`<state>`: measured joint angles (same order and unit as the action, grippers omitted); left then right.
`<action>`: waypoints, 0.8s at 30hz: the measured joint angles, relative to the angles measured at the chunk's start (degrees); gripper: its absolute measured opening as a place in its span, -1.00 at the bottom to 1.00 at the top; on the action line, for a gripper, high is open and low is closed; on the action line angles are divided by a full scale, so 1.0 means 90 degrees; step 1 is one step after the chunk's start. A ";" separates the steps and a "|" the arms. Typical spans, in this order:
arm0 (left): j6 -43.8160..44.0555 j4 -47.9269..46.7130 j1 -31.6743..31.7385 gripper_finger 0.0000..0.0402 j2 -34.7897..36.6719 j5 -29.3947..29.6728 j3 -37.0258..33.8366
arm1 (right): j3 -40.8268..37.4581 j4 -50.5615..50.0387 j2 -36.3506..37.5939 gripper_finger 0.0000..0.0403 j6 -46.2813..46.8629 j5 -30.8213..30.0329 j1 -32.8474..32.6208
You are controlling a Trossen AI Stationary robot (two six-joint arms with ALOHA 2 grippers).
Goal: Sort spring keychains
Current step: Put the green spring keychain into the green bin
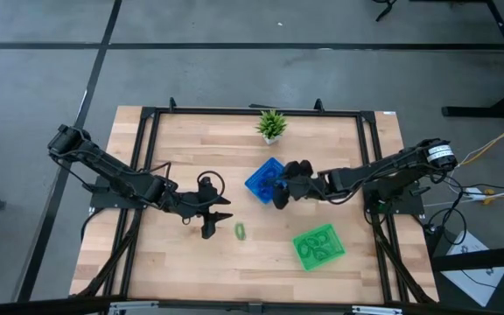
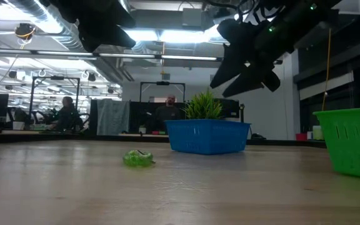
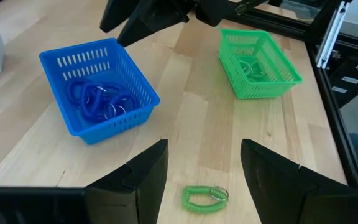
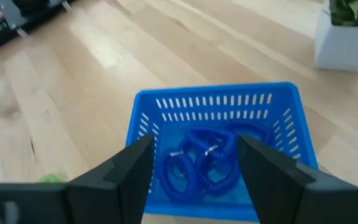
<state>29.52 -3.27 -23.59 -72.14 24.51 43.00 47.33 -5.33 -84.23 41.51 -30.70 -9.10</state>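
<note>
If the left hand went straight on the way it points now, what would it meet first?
Most likely the bare table top well beyond the loose green spring keychain, toward the gap between the two trays. Depth is uncertain; the hand should pass above the keychain.

Hidden, cropped and unresolved items, placed relative to the blue tray

In the high view the right gripper (image 1: 280, 194) overlaps the blue tray (image 1: 259, 180), hiding its contents. The blue spring keychains (image 4: 199, 163) overlap in a tangle, count unresolved, and the tray's near wall is hidden behind the fingers. Beside the tray, the green tray (image 2: 350, 145) is cut by the low view's edge. The green keychains (image 3: 252, 68) number perhaps two or three.
</note>
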 joint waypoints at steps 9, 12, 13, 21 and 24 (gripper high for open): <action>-0.0079 -0.0001 0.0000 -0.02 -0.0001 -0.0014 0.0000 | 0.0000 0.1309 0.0000 0.19 -0.0758 0.0386 0.0000; -0.0190 0.0000 0.0000 -0.02 0.0000 -0.0184 0.0000 | 0.0000 0.1822 0.0000 0.17 -0.1007 0.0754 -0.0012; -0.0196 0.0000 0.0000 -0.02 -0.0002 -0.0228 0.0000 | 0.0000 0.1953 0.0000 0.16 -0.1029 0.0928 -0.0014; -0.0349 0.0000 0.0000 -0.02 -0.0002 -0.0240 0.0000 | 0.0000 0.2408 0.0000 0.14 -0.0908 0.1558 -0.0423; -0.0372 0.0000 0.0000 -0.02 0.0001 -0.0243 0.0000 | 0.0000 0.2512 0.0000 0.13 -0.0825 0.1481 -0.0660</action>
<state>26.17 -3.27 -23.59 -72.14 22.33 43.00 47.33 17.28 -84.23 34.09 -17.37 -15.04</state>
